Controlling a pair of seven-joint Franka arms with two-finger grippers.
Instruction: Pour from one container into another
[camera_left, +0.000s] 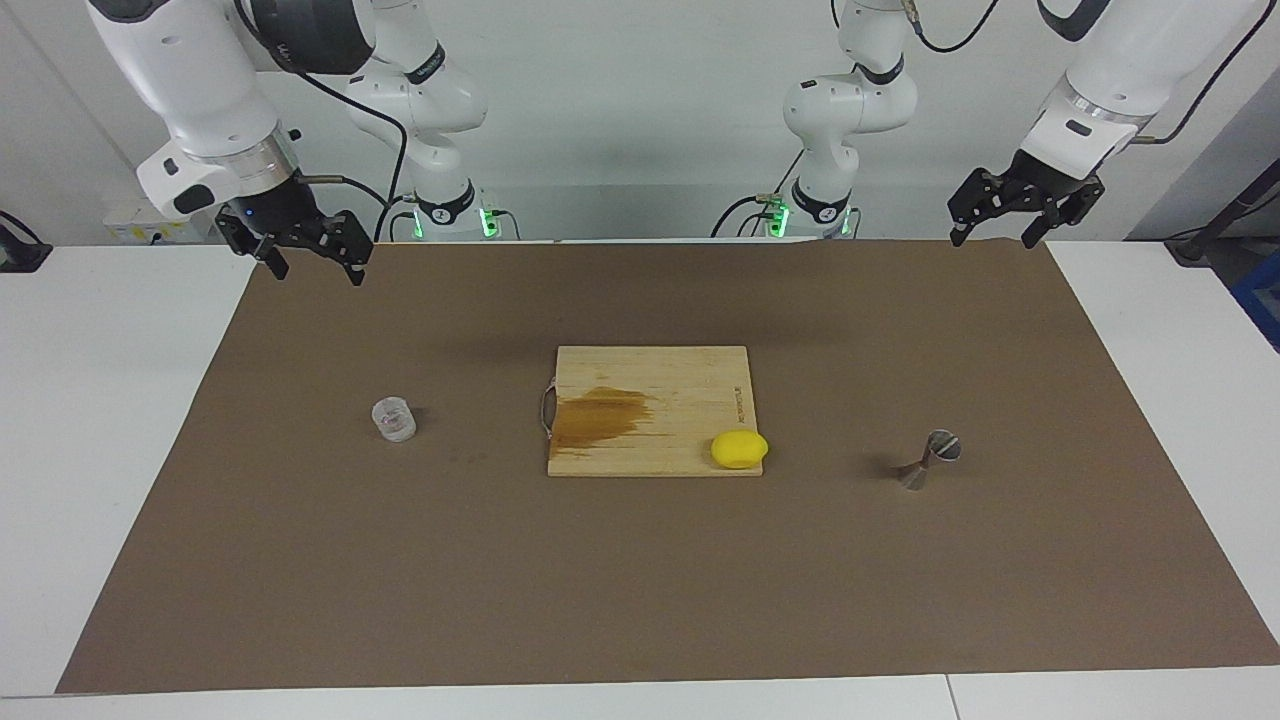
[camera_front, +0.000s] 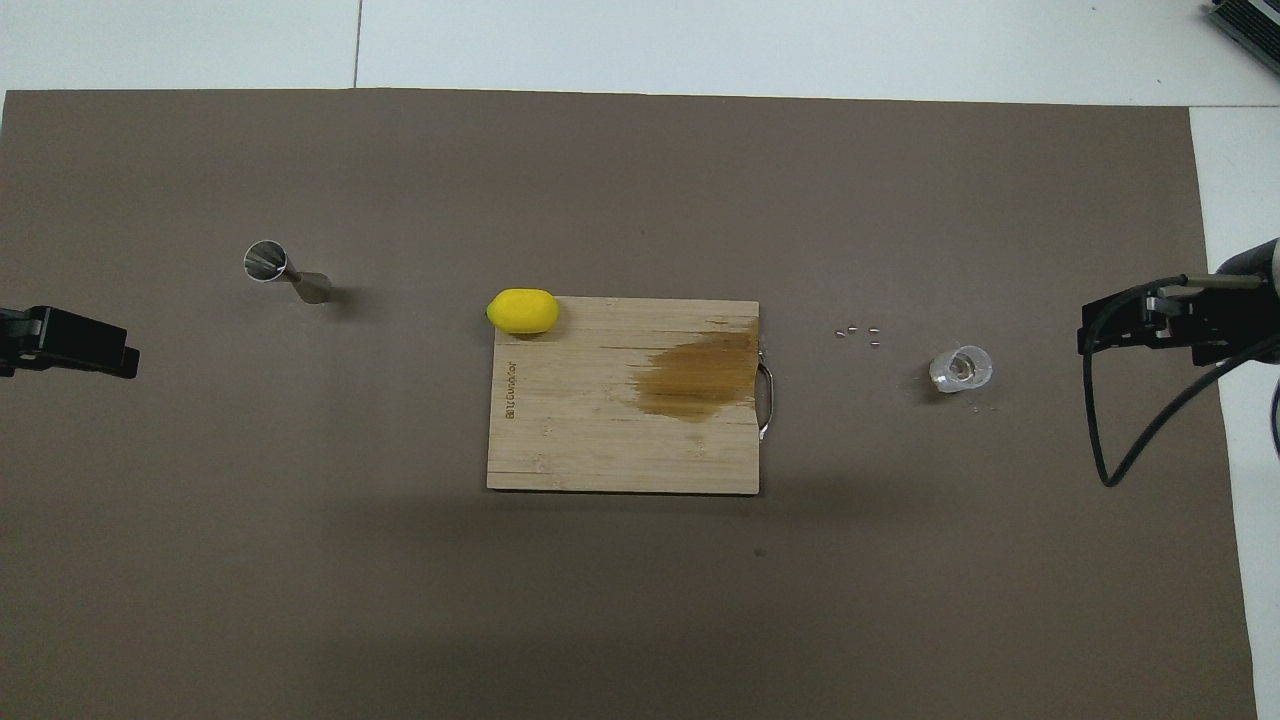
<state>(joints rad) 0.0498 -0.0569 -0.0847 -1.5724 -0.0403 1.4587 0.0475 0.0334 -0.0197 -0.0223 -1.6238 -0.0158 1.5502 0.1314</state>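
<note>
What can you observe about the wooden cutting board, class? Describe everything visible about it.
The cutting board is a pale, rectangular slab of what looks like bamboo, lying flat on the brown mat in the middle of the table. A thin metal handle sits on the edge toward the right arm's end, and a dark brown stain spreads inward from there. Small printed lettering runs along the edge toward the left arm's end. A yellow lemon rests on one corner. No pincer touches it.
</note>
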